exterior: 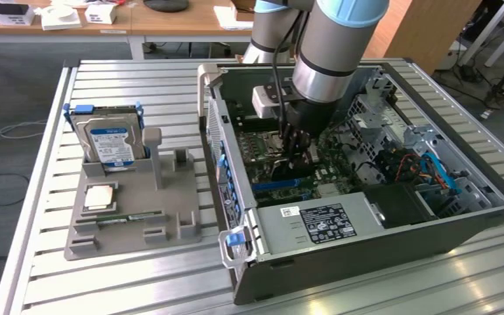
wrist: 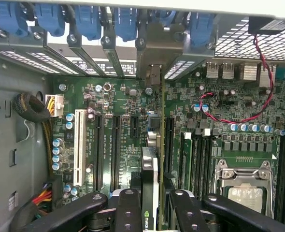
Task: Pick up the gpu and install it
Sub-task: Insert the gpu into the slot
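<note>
Black fingers (wrist: 128, 208) of the pincer (wrist: 151, 209) sit closest to the lens, clamped on both faces of the gpu (wrist: 150, 169). The card is held on edge, so its lower edge can meet a slot. It's down inside the open computer case (exterior: 462, 226) on the table (exterior: 147, 282), over the motherboard (wrist: 123, 140). Its far end points at the rear bracket openings (wrist: 152, 72), where the metal end belongs. Seated or not? Can't tell from here.

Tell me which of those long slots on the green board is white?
The slot beside the column of small blue capacitors; the other long slots are black.
</note>
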Available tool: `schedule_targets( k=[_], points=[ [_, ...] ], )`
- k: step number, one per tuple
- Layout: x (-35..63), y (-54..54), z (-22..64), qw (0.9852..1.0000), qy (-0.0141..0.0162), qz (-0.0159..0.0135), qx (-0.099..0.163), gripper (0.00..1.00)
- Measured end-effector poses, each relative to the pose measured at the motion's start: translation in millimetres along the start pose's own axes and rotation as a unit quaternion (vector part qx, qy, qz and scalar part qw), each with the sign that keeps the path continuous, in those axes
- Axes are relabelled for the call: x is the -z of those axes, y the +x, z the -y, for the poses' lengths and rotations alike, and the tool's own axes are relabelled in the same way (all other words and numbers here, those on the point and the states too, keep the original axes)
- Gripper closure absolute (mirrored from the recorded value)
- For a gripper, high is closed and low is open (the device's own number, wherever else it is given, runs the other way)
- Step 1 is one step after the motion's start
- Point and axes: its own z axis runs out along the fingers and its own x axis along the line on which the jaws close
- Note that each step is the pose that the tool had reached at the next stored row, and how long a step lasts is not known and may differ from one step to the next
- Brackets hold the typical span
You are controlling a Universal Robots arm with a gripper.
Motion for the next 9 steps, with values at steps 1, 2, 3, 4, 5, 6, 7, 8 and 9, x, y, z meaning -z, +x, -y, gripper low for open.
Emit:
schedule_targets(
  k=[1, 2, 3, 4, 5, 6, 7, 8, 9],
  points=[
    [-0.1, 0.0, 0.0, 1.0, -0.0001, -0.0002, 0.0, 0.73],
    [-0.2, 0.1, 0.0, 1.0, -0.0001, -0.0003, 0.0, 0.73],
    [-0.7, 0.0, 0.0, 1.0, -0.0001, -0.0002, 0.0, 0.73],
    [-1.1, 0.1, 0.0, 1.0, 0.0, -0.0002, 0.0, 0.73],
    [-1.3, 0.1, 0.0, 1.0, -0.0001, -0.0002, 0.0, 0.73],
    [-1.3, 0.1, 0.0, 1.0, -0.0001, -0.0003, 0.0, 0.73],
    [-1.4, 0.1, 0.0, 1.0, -0.0002, -0.0003, 0.0, 0.73],
    [-2.0, 0.1, 0.0, 1.0, 0.0, -0.0001, 0.0, 0.73],
    [-2.6, 0.1, -0.1, 1.0, 0.0, 0.0, 0.0, 0.73]
  ],
)
